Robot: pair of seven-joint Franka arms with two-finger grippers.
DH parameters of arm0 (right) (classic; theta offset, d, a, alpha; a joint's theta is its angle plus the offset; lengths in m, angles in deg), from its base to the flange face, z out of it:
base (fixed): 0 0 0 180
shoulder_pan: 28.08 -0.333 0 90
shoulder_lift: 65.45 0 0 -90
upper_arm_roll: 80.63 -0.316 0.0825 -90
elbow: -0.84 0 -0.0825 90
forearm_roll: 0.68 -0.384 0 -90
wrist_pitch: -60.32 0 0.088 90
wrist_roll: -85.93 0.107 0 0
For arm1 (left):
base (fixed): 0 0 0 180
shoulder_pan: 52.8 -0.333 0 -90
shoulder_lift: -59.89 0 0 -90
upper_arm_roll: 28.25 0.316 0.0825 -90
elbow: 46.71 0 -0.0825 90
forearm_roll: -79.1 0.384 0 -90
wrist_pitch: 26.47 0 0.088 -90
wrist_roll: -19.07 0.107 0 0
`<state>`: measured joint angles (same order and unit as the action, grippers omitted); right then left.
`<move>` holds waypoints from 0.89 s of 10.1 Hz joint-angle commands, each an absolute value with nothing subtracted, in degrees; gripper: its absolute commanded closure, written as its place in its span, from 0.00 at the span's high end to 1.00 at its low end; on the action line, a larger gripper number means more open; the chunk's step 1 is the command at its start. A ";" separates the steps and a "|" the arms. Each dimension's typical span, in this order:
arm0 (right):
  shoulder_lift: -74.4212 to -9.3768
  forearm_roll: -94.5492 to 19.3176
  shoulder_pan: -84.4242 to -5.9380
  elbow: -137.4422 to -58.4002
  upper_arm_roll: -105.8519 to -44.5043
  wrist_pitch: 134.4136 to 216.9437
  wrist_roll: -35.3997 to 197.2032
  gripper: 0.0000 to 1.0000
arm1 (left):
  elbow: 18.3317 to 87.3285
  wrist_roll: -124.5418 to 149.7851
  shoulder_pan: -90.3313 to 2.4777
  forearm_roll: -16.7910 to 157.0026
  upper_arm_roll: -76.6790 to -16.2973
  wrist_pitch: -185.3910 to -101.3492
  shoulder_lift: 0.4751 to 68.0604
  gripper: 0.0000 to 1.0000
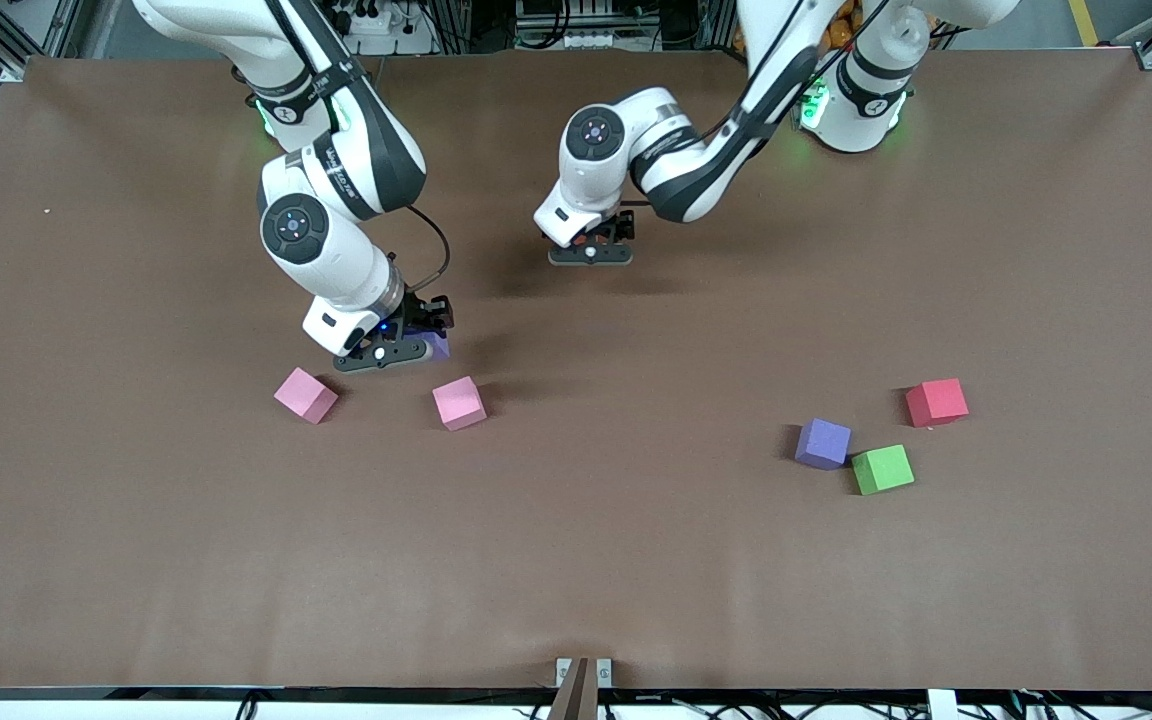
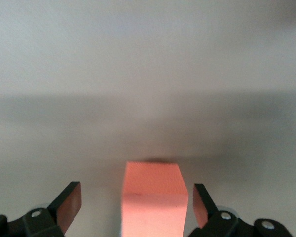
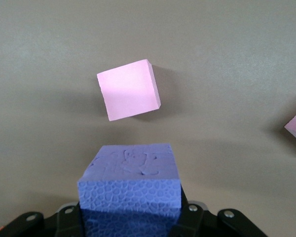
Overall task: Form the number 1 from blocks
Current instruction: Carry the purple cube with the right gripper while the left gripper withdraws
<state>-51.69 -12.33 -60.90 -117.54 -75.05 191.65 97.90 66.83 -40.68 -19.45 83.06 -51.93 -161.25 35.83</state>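
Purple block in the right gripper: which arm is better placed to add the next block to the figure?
Right. The right gripper is shut on a purple block, ready to place. The left gripper stands open around an orange block on the table.

Seven small matte foam cubes are counted on the brown table [image 1: 636,560]. Two pink: [image 1: 305,395] and [image 1: 459,403]. Two purple: [image 1: 823,443] and [image 3: 130,190]. One red [image 1: 936,402]. One green [image 1: 882,469]. One orange [image 2: 154,197]. Two two-finger grippers are counted: left [image 2: 133,210], right [image 1: 391,345].
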 commanded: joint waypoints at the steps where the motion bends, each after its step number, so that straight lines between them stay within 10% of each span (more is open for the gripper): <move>1: -52.27 -13.43 -63.22 -116.95 -74.92 191.54 100.42 0.63 | 68.51 -42.27 -26.75 84.45 -52.15 -157.34 46.94 1.00; 9: -36.46 -13.43 -84.06 -107.89 -74.83 202.87 125.38 0.63 | 65.44 -23.59 -52.35 86.48 -52.86 -155.67 50.14 1.00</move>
